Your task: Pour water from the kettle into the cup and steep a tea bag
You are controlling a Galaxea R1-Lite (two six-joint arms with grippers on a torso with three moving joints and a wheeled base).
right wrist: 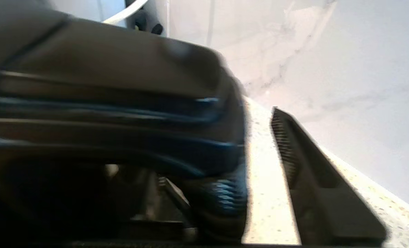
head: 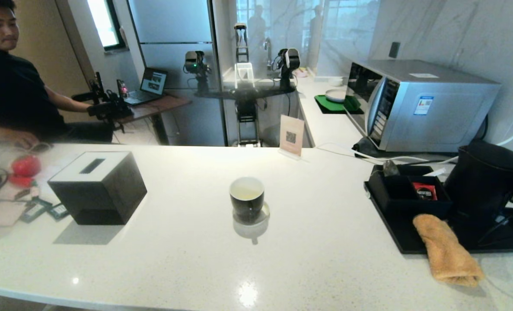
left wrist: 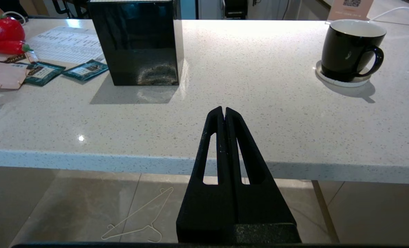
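On the tray at the counter's right, the matte black kettle [head: 483, 181] stands beside the right pincer [right wrist: 259, 165], its fingers spread.

Black box [head: 97, 187] with slotted top on the white desk [head: 187, 263]. Microwave [head: 416, 103] at the back wall. Orange towel [head: 447, 250] draped over the black tray's [head: 401, 242] edge. Red packet [head: 425, 190] inside the tray's compartment.
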